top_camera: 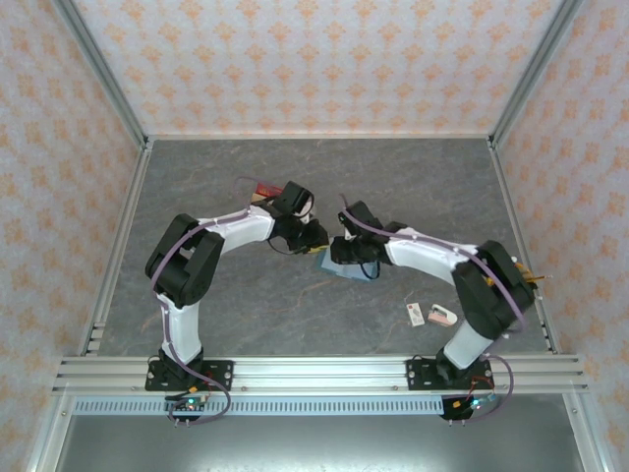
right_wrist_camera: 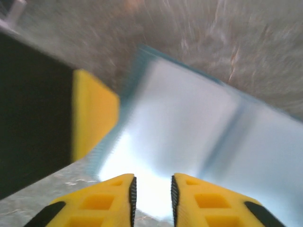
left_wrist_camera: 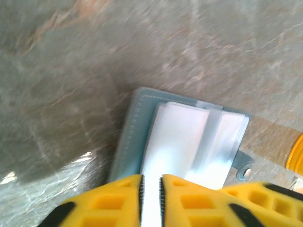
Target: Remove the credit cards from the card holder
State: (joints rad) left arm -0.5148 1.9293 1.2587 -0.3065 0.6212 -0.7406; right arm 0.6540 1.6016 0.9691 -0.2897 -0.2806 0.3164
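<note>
On the grey table (top_camera: 324, 177), the teal card holder (top_camera: 346, 267) is laid open near the centre. Its pale sleeves (left_wrist_camera: 180, 137) are straddled from opposite sides by the left gripper (left_wrist_camera: 151, 178) and the right gripper (right_wrist_camera: 153, 178), fingers narrowly parted; whether anything is pinched cannot be told.

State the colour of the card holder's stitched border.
Teal-blue, on the soft folding card holder; clearest in left wrist view.

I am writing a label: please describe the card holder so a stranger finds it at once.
Start at the middle of the grey table. The card holder lies open there, the only teal thing, with pale clear sleeves inside.
</note>
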